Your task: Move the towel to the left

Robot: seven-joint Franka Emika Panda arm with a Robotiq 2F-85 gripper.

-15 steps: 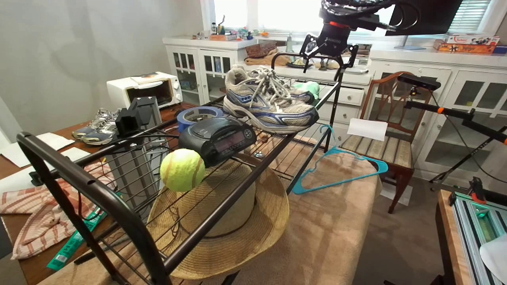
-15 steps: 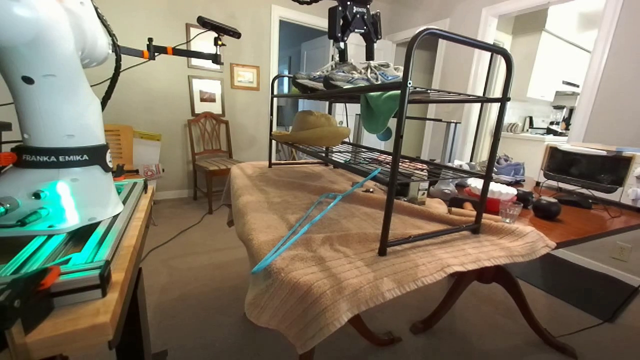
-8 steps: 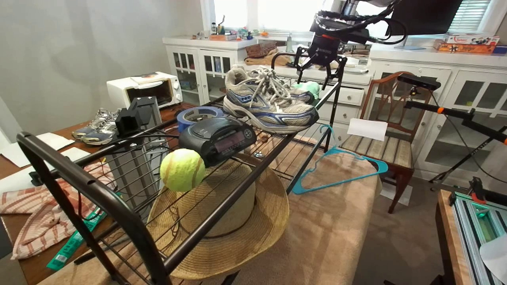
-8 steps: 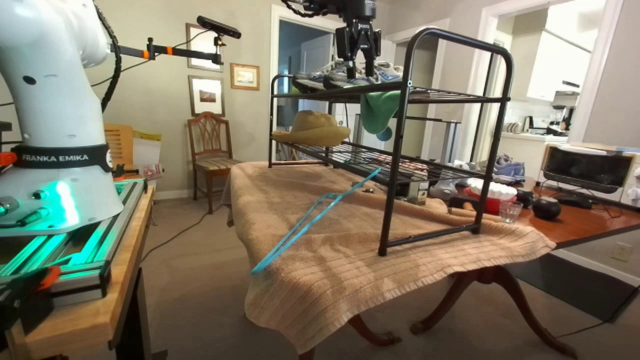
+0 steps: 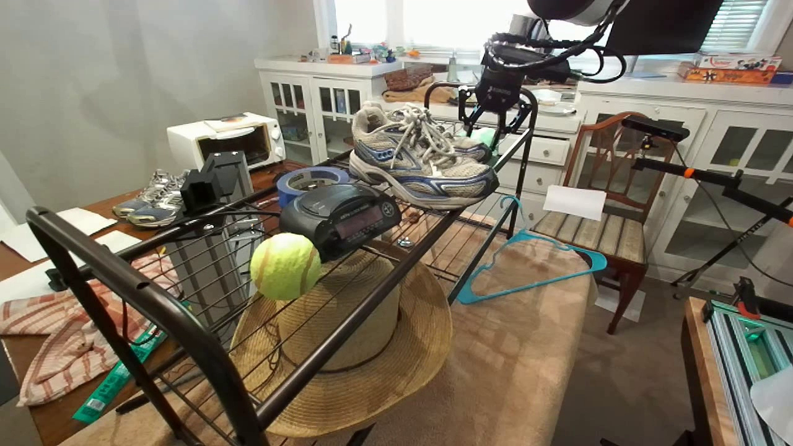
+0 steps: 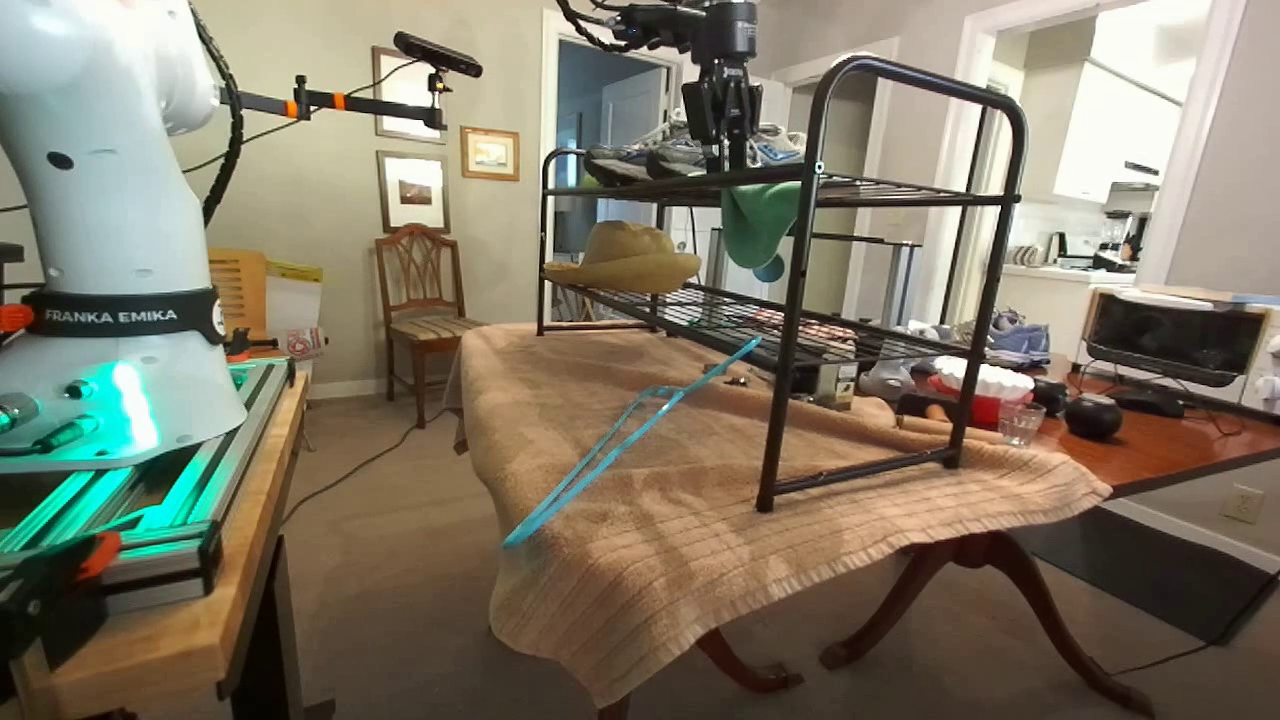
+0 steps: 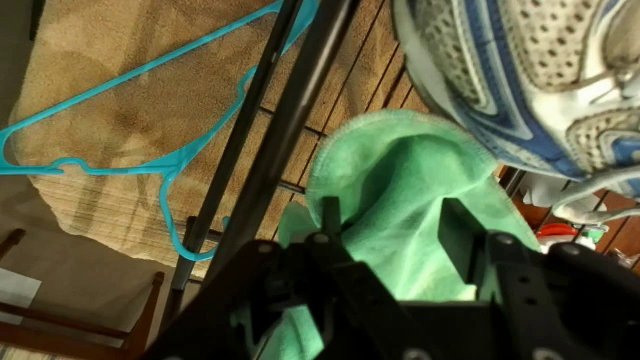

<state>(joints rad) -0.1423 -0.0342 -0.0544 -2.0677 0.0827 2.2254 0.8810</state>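
The gripper [image 7: 392,220] is closing, its two fingers spread well apart, with the green towel [image 7: 425,170] showing between them in the wrist view. Both fingertips overlap the towel there; I cannot tell whether they touch it. The towel is on the upper shelf of the black rack [image 6: 791,340], just beside one of a pair of shoes [image 5: 427,164], with folds running through it. In an exterior view, part of it hangs below that shelf.

The upper shelf also bears a black clock [image 5: 341,217], a roll of blue tape [image 5: 287,192] just beside it, and a tennis ball [image 5: 285,266] near its other side. A straw hat [image 6: 625,255] sits on the lower shelf, crown up. The rack stands on a brown cloth [image 6: 700,500] spread over the tabletop [image 6: 1150,455], along with a blue hanger [image 7: 177,160]; whether hanger and rack touch is unclear. A glass [image 6: 1020,424] stands near the cloth's edge.

The arm [image 6: 140,200] rises from a separate bench [image 6: 165,640], its middle out of frame. In both exterior views its wrist reaches over the rack's end, the gripper pointing down.
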